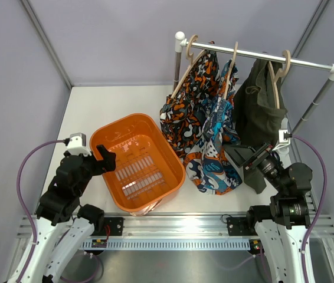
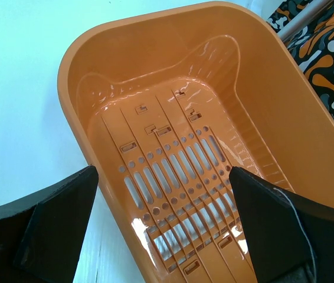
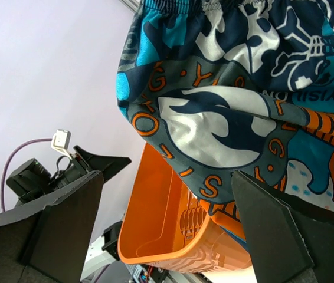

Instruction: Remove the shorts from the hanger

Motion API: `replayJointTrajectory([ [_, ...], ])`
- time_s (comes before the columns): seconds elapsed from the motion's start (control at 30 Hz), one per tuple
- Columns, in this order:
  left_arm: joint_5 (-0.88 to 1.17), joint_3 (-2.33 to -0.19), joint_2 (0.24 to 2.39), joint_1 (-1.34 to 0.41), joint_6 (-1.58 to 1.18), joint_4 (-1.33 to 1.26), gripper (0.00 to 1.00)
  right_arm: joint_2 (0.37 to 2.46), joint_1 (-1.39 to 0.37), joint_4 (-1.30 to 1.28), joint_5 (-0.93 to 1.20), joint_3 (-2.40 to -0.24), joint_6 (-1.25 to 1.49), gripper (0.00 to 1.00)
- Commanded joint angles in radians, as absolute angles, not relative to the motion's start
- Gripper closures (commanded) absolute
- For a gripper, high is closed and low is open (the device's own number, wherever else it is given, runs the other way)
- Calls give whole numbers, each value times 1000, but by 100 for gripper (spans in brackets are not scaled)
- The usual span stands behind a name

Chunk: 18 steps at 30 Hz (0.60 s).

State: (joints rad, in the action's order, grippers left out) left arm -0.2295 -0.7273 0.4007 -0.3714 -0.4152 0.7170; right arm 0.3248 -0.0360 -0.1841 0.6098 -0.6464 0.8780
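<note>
Three shorts hang on wooden hangers from a metal rail [image 1: 261, 56] at the back right: orange-black-white blotch shorts [image 1: 186, 103], blue-orange-white swirl shorts [image 1: 217, 147] and dark olive-green shorts [image 1: 260, 106]. The swirl shorts fill the top of the right wrist view [image 3: 232, 100]. My right gripper [image 1: 241, 158] is open and empty, just right of the swirl shorts' lower part, in front of the olive shorts. My left gripper [image 1: 105, 159] is open and empty over the left rim of the orange basket [image 1: 155, 200]. A corner of the blotch shorts shows in the left wrist view [image 2: 326, 53].
The orange basket shows with nothing in it in the left wrist view [image 2: 114, 53] and the right wrist view [image 3: 155, 218]. The rack's uprights [image 1: 177, 65] stand at the back. Grey walls close in the white table [image 1: 96, 106]; the mounting rail [image 1: 179, 224] runs along the front.
</note>
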Motion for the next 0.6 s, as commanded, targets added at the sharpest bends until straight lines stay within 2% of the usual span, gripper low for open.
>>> replayJointTrajectory([
  [0.0, -210, -758, 400, -376, -400, 675, 1, 316, -31, -216, 592, -698, 855, 1],
  [0.17, -206, -756, 402, -377, -399, 673, 1, 347, -31, -350, 583, -804, 789, 0],
  [0.37, -202, -756, 402, -379, -399, 673, 1, 416, -31, -506, 615, -1037, 686, 1],
  [0.43, -198, -756, 402, -379, -399, 672, 1, 443, -31, -563, 580, -1149, 661, 1],
  [0.57, -195, -755, 400, -380, -396, 672, 1, 546, -31, -681, 360, -1376, 565, 1],
])
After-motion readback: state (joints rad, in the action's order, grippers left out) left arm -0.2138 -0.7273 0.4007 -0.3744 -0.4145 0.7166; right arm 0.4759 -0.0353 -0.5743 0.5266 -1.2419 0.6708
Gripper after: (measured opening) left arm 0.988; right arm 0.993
